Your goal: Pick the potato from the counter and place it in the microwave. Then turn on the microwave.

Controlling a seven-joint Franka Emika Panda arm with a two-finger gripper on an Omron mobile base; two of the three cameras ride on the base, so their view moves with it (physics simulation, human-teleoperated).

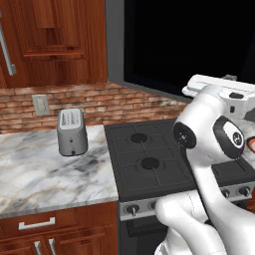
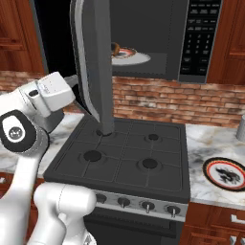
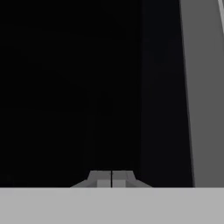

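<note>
Just ahead of the gripper (image 3: 112, 178), whose two finger tips sit pressed together on nothing, the hand view gives a black surface very near, with a grey upright strip off to one side; I take this for the glass of the microwave door (image 2: 95, 67). From the right base view that door stands swung wide over the stovetop (image 2: 129, 158), and beyond it, deep in the microwave (image 2: 158, 38), a small brown thing lies on a plate (image 2: 130, 57), probably the potato (image 2: 115, 47), though it is too small to be sure. So the placing looks done, and the step in hand is shutting the door; the next move calls for a push on the panel to swing it home, then a press on the keypad (image 2: 201, 33). Farther off, the left base view adds the toaster (image 1: 72, 132) on the counter (image 1: 45, 179).
</note>
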